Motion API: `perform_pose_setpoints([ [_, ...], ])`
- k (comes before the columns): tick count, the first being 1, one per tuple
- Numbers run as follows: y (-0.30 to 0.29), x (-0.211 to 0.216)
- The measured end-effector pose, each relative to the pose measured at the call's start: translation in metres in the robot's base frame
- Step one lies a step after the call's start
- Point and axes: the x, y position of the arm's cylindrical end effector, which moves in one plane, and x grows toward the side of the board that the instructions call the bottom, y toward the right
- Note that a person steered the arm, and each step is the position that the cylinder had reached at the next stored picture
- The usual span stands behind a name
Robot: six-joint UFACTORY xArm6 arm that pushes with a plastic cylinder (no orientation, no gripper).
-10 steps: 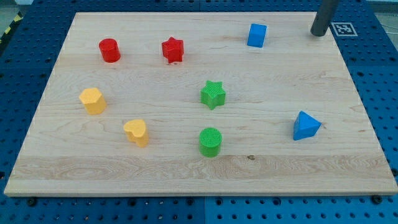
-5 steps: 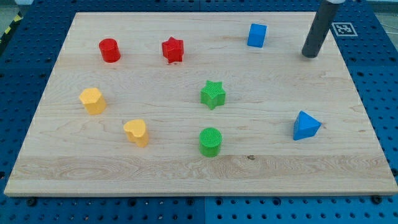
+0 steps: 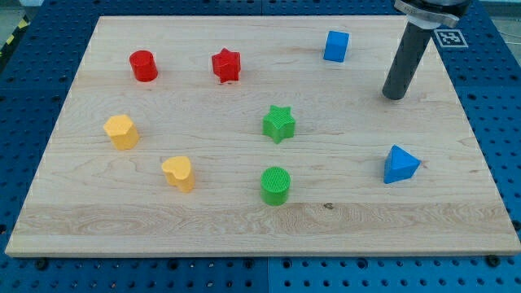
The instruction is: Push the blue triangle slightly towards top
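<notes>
The blue triangle (image 3: pixel 400 164) lies on the wooden board (image 3: pixel 203 220) near the view's right edge, below the middle. My tip (image 3: pixel 394 96) rests on the board at the upper right, above the triangle and a little to its left, clearly apart from it. A blue cube (image 3: pixel 335 46) sits up and to the left of the tip.
A red cylinder (image 3: pixel 143 66) and a red star (image 3: pixel 226 65) sit at the upper left. A green star (image 3: pixel 278 124) and a green cylinder (image 3: pixel 275 185) are in the middle. Two yellow blocks (image 3: pixel 121 132) (image 3: pixel 178 173) lie at the left. A marker tag (image 3: pixel 451 37) is at the top right corner.
My tip has moved down and slightly left from the board's top right corner, closer to the blue triangle. No block has moved.
</notes>
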Motion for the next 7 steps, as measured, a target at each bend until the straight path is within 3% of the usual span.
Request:
perform_pose_setpoints([
  [3,-0.018,0.006],
  [5,-0.046,0.032],
  [7,-0.027,0.04],
])
